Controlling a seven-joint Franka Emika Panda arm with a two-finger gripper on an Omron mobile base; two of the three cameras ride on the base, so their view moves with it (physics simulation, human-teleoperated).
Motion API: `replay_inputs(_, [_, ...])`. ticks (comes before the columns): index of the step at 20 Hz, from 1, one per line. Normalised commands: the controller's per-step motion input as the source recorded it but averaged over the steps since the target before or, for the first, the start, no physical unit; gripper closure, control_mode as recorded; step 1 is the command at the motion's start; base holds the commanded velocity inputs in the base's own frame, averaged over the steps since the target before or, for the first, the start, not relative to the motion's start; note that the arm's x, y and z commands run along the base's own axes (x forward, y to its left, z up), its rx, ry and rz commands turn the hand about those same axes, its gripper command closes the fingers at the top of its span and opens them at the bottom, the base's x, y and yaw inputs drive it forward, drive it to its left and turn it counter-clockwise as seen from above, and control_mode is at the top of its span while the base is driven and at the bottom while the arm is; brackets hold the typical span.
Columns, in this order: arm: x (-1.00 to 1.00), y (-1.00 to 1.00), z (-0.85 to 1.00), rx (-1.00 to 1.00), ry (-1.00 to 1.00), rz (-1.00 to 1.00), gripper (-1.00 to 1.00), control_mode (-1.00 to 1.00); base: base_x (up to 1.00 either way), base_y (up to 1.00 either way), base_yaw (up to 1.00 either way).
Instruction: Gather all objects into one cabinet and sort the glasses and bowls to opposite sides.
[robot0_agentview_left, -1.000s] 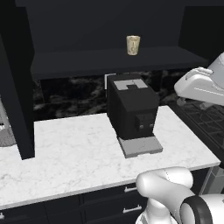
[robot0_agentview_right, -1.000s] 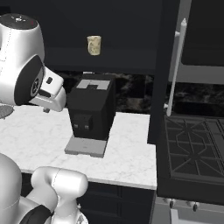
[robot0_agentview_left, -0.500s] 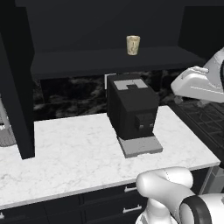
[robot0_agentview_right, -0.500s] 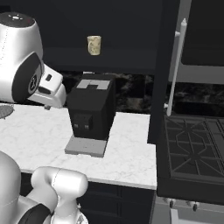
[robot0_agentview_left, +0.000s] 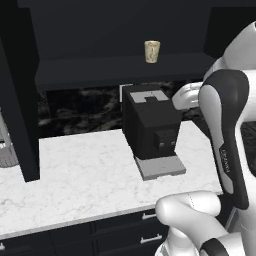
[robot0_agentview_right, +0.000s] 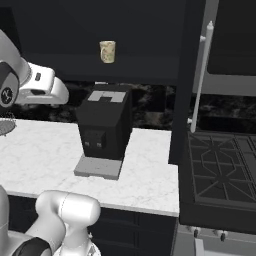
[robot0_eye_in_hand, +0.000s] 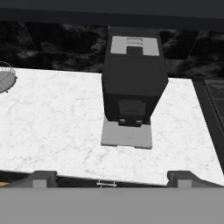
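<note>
On shelf: cream tumbler | coffee machine: no readable writing

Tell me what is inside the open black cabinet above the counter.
One cream tumbler stands upright on the dark shelf of the cabinet, above the black coffee machine. The shelf's far left end meets the cabinet's side panel.

White marble counter w/ black coffee machine, dark backsplash, stove at right.
</note>
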Motion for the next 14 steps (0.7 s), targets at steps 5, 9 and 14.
replay_inputs(5, [0.24,-0.01,0.0,0.0,-0.16,0.0,-1.0,-1.0,0.0,0.0,0.0])
replay_inputs(9, [0.21,0.0,0.03,0.0,-0.2,-0.02,-1.0,-1.0,0.0,0.0,0.0])
replay_inputs(14, [0.1,-0.01,0.3,0.02,-0.03,-0.02,-1.0,-1.0,0.0,0.0,0.0])
